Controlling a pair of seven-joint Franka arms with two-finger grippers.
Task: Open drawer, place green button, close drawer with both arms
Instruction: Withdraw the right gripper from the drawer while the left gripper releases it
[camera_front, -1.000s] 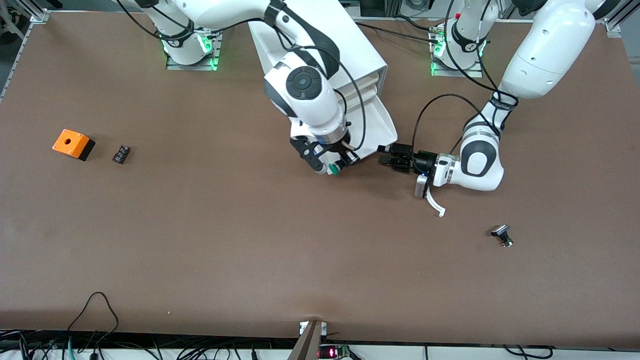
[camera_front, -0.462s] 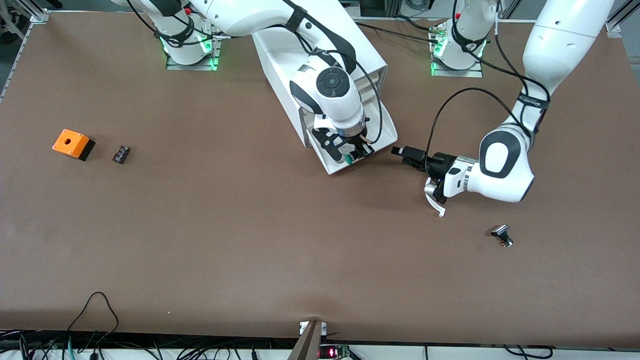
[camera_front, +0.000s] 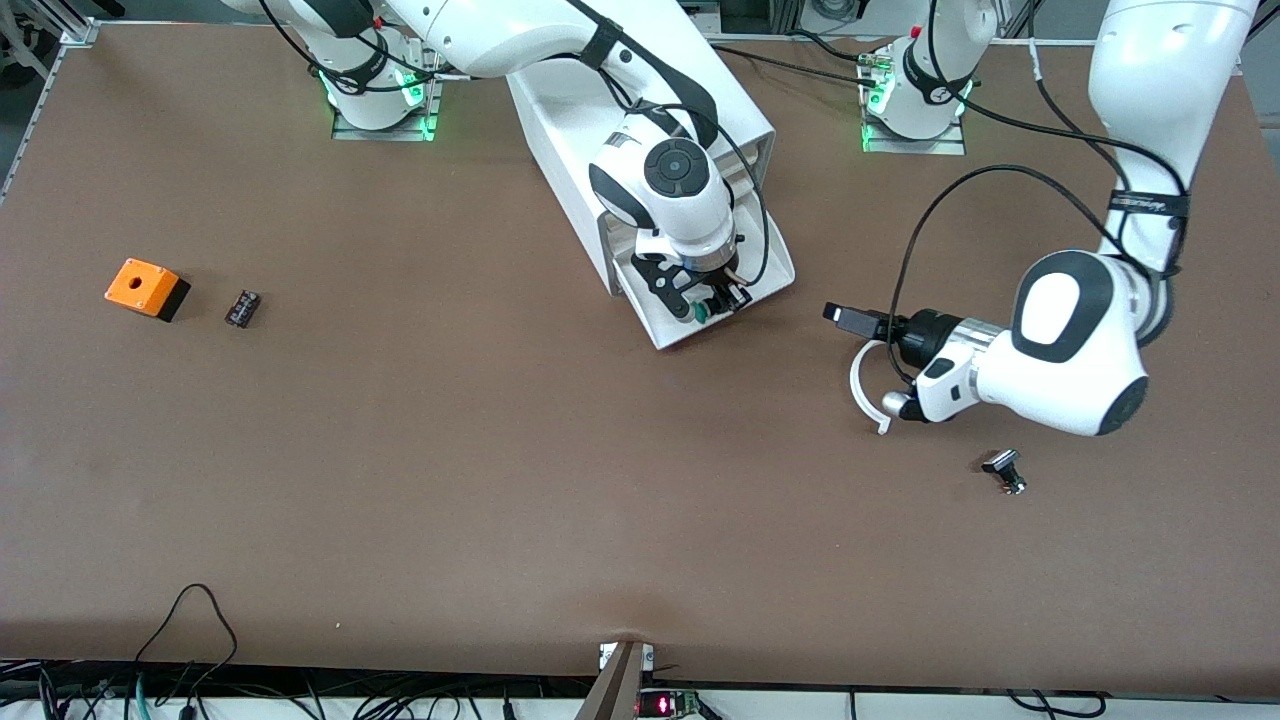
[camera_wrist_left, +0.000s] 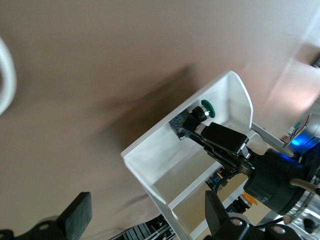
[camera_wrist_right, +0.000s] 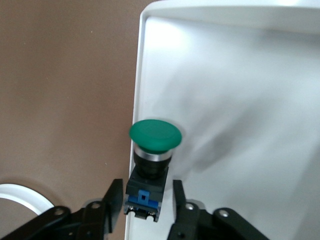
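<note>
White plastic, shallow and slick: the lowest tray drawer (camera_front: 700, 322) of the big white box-shaped cabinet (camera_front: 640, 110) stands pulled out near the table's robot-side edge, and the right gripper (camera_front: 707, 305) hangs over it with the small green-capped push-button (camera_wrist_right: 151, 167) between its fingers. In the right wrist view those fingers flank the black-and-blue body with thin gaps, so the hold looks slack or just loosening. The button sits right over the drawer's side rim; my worry is that it drops onto that rim and tips out onto the table, or rolls on its round cap.

The left gripper (camera_front: 850, 320), spread wide and empty, rises over bare table toward the left arm's end.

The brown matte table (camera_front: 500, 480) fills the view, with cables trailing along its camera-side edge.
</note>
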